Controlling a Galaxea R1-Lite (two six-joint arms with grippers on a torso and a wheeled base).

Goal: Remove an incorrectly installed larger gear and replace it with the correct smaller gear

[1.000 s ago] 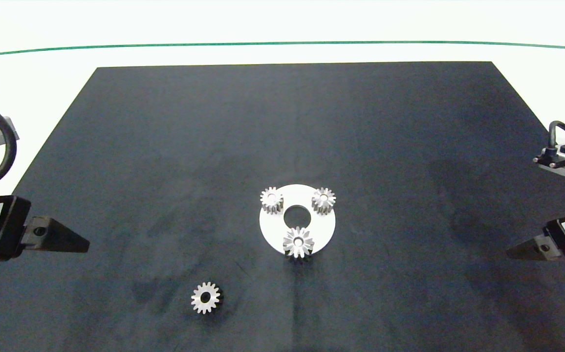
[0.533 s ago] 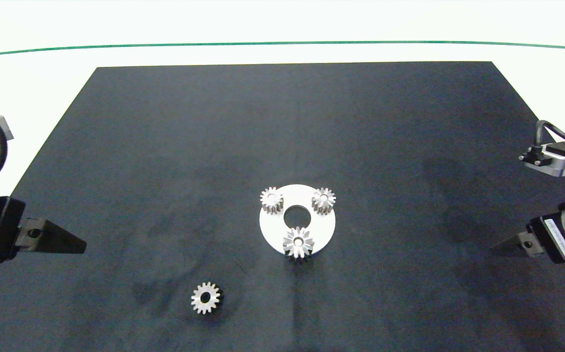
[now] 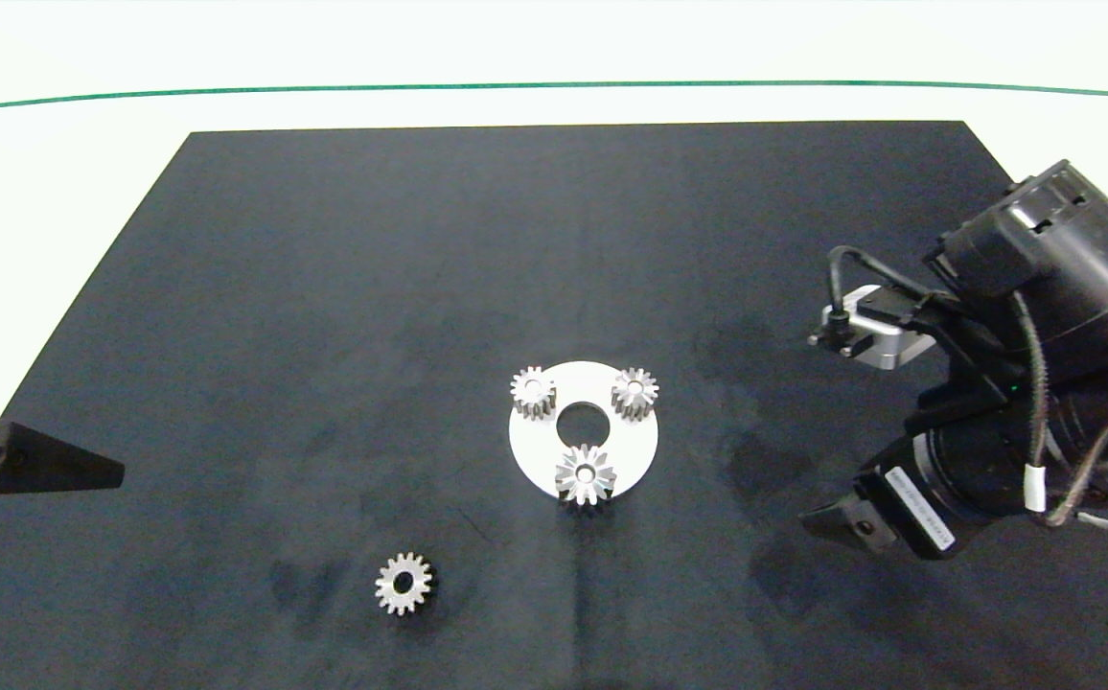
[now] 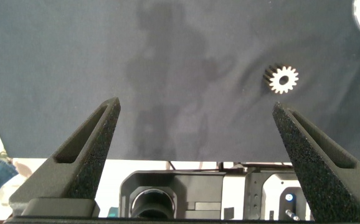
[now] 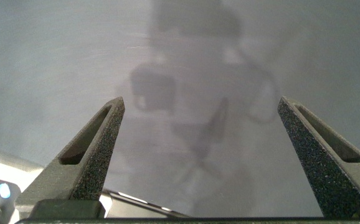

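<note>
I see the larger gear (image 3: 585,474) seated on the near rim of the white ring plate (image 3: 640,443), two small gears (image 3: 533,392) on its far side. The smaller gear (image 3: 403,583) lies alone on the black mat (image 3: 324,287), near the front edge, with bare mat all round it. My right gripper (image 3: 818,522) hovers over open mat to the plate's right, fingers spread. My left gripper (image 4: 195,134) sits at the mat's left edge, also spread wide.
</note>
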